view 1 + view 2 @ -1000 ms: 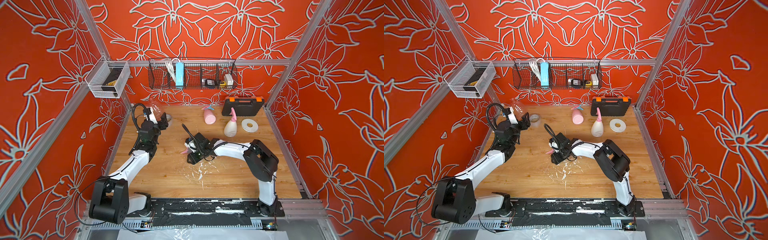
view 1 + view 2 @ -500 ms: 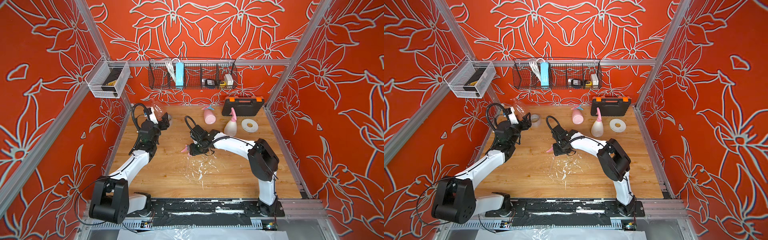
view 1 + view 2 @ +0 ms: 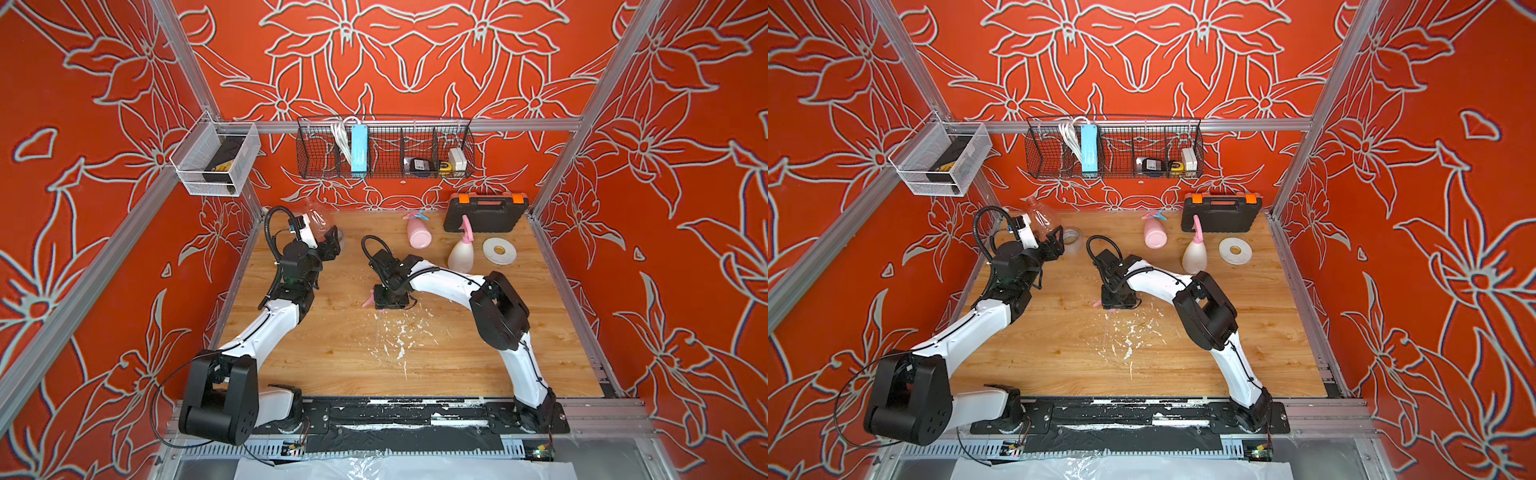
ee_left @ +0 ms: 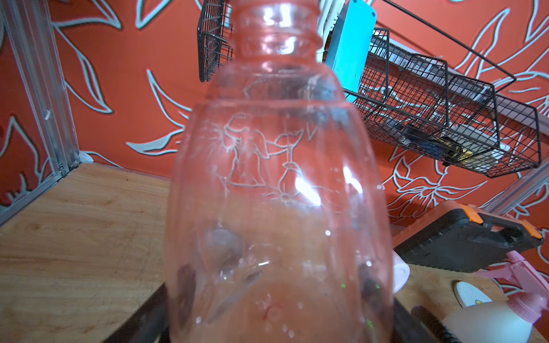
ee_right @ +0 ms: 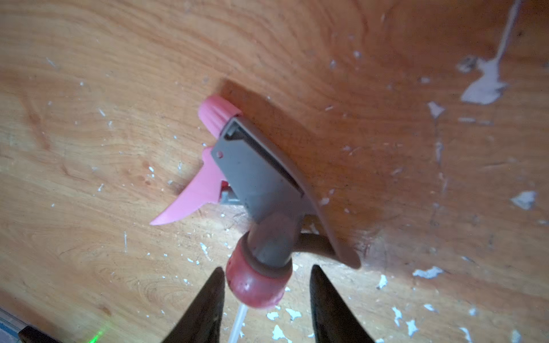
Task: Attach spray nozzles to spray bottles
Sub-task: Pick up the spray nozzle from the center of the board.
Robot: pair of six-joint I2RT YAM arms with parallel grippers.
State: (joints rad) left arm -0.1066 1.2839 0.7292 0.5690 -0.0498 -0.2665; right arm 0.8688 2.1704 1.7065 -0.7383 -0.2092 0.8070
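Two fitted, one left.
We pinched the translucent orange teardrop bottle (image 4: 279, 193) in the left gripper (image 3: 323, 237); the right gripper (image 5: 266, 268), jaws spread, straddled the pink-and-grey plastic nozzle (image 5: 255, 175).

Front tabletop (image 3: 332, 357) lies open; pink bottle (image 3: 419, 237), cream bottle (image 3: 460, 257), toolbox (image 3: 484, 216) and tape roll (image 3: 498, 251) crowd the far right.
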